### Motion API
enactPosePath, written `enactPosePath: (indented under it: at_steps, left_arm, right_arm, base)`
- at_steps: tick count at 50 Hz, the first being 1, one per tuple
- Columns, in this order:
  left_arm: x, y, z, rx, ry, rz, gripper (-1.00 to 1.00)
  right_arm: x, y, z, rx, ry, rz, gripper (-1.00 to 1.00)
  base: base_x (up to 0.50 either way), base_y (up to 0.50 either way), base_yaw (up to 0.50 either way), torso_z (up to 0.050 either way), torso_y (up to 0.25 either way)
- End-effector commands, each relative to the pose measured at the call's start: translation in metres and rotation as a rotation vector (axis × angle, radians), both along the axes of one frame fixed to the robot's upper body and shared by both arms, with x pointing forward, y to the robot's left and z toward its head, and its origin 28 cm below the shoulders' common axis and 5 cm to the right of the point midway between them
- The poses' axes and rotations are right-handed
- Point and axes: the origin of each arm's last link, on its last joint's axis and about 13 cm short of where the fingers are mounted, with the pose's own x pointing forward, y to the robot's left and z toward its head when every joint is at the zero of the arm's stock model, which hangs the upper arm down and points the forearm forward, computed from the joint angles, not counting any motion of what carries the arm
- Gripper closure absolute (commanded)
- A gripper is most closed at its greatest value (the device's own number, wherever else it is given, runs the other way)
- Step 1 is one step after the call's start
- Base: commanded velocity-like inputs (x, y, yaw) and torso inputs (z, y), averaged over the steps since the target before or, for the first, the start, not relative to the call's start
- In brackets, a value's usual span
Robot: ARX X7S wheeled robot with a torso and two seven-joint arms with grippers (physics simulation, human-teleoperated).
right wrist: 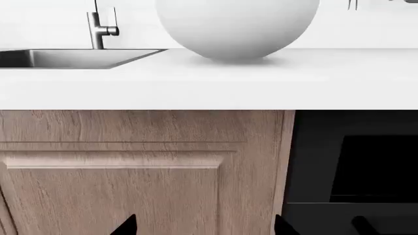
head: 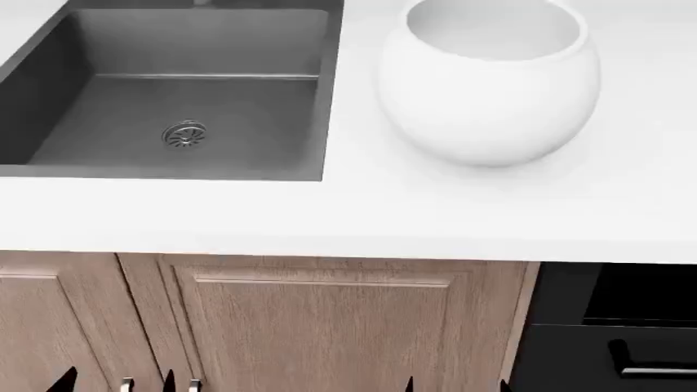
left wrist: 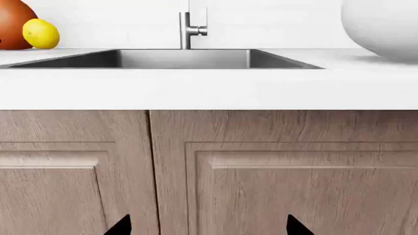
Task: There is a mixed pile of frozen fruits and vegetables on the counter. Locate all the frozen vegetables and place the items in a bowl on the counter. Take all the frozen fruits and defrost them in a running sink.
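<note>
Frozen produce is barely in view: only a yellow lemon (left wrist: 40,33) shows, seen from the left wrist camera, far beyond the sink (head: 179,90) on its left side, just beside an orange egg-shaped pot (left wrist: 13,24). The avocado, grape bunch and small red fruit appear in no picture.

Nearest to the robot, both arms hang low in front of the wood cabinet doors (head: 316,327), below the front edge of the sink. The left end effector (left wrist: 207,226) shows two dark fingertips spread apart with nothing between them, so it looks open and empty. The right end effector (right wrist: 203,226) looks the same, open and empty, close to a black appliance front (right wrist: 365,166) right of the sink.

Above them runs the white tabletop (head: 348,212). The sink is set into it, dry as far as can be seen, with a steel drain (head: 185,135) and a steel tap (left wrist: 191,29) at its far edge. The white bowl (head: 490,82) stands just right of the sink and looks empty.

Likely risks: raising either arm straight up could strike the tabletop's overhang. Reaching leftwards could knock the pot. Mistaking the lemon's category would send it to the wrong place.
</note>
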Motion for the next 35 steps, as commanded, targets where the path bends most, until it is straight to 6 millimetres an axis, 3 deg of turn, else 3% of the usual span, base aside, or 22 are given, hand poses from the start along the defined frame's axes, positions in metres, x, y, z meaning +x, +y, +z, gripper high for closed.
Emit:
enactPosePath:
  at_steps: [1, 26, 35]
  left_arm:
    - [-0.0002, 0.0021, -0.0017, 0.0, 0.001, 0.008, -1.0]
    - [0.0023, 0.0011, -0.0058, -0.002, 0.071, 0.011, -1.0]
    - [0.003, 0.0011, -0.0046, -0.008, 0.07, 0.024, -1.0]
  right_arm:
    - [0.0007, 0.0002, -0.0025, 0.0, 0.0, 0.0, -1.0]
    - [-0.0026, 0.0033, 0.0002, -0.102, -0.029, 0.008, -1.0]
    - [-0.0023, 0.0036, 0.0002, -0.117, -0.031, 0.004, -1.0]
  base:
    - [0.0, 0.0, 0.0, 0.0, 0.0]
    - [0.0, 0.0, 0.0, 0.0, 0.0]
    - [0.0, -0.47, 0.0, 0.0, 0.0]
